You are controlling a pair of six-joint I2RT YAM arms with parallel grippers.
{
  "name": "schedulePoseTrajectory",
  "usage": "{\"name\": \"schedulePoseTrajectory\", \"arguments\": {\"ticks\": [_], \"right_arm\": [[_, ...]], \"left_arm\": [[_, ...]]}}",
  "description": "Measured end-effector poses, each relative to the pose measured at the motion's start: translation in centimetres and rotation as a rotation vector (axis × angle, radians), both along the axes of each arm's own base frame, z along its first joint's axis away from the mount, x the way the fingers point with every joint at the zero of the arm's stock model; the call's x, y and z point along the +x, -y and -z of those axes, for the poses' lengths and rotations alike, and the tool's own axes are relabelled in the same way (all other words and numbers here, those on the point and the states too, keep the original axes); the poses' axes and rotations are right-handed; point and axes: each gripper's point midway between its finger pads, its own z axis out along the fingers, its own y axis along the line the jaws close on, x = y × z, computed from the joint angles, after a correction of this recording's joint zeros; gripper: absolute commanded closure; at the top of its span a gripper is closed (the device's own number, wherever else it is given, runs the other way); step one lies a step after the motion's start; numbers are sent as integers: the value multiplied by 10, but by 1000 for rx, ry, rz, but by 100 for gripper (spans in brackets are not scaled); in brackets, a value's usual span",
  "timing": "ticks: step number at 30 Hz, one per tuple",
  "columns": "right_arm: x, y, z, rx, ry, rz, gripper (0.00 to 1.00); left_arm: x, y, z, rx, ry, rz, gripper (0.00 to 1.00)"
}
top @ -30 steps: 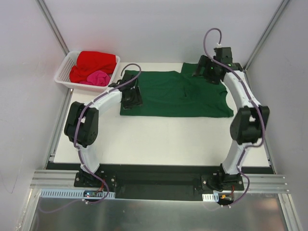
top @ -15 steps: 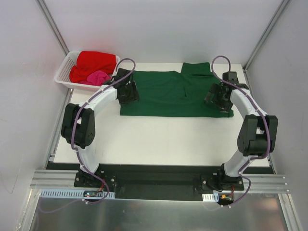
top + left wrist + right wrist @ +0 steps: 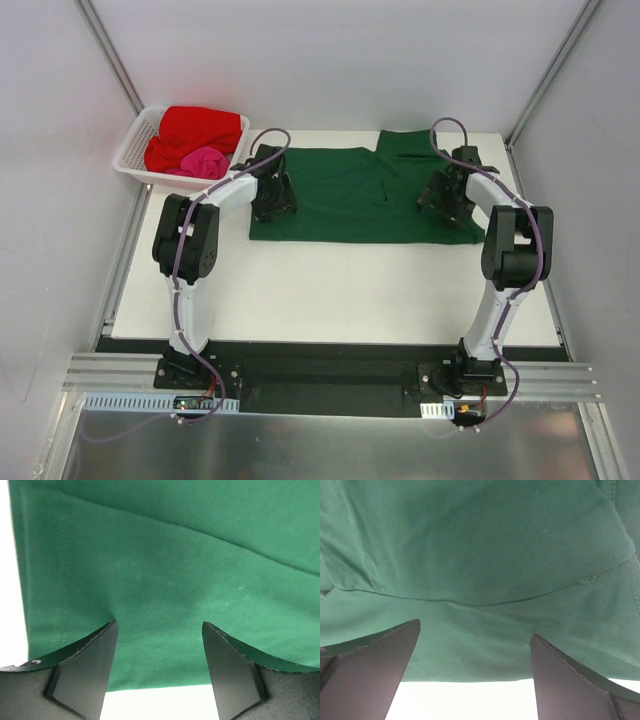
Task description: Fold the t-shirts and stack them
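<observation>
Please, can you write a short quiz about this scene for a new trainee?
1. True or false: the green shirt lies in the basket.
2. How many shirts are in the basket?
3. The left hand and right hand are: A) open over the green shirt; B) shut on it; C) inside the basket.
Key: 1 false, it lies on the table; 2 two, the red shirt and the pink shirt; 3 A.

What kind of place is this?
Probably a robot lab booth, not a home: a left arm and right arm bolted by a white table, plain walls, and a green t-shirt laid flat.
</observation>
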Motion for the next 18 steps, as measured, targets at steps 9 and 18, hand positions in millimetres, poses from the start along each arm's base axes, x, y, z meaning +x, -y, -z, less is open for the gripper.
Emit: {"name": "schedulePoseTrajectory", "arguments": {"ticks": [9,18], "right_arm": [[-7,-3,12,18,-35,-8,4],[-36,1,14,27,-23,3,4]], "left_arm": [[-5,3,9,-35,-31,-41,29],[-27,-4,9,-67,-10,-84,28]]}}
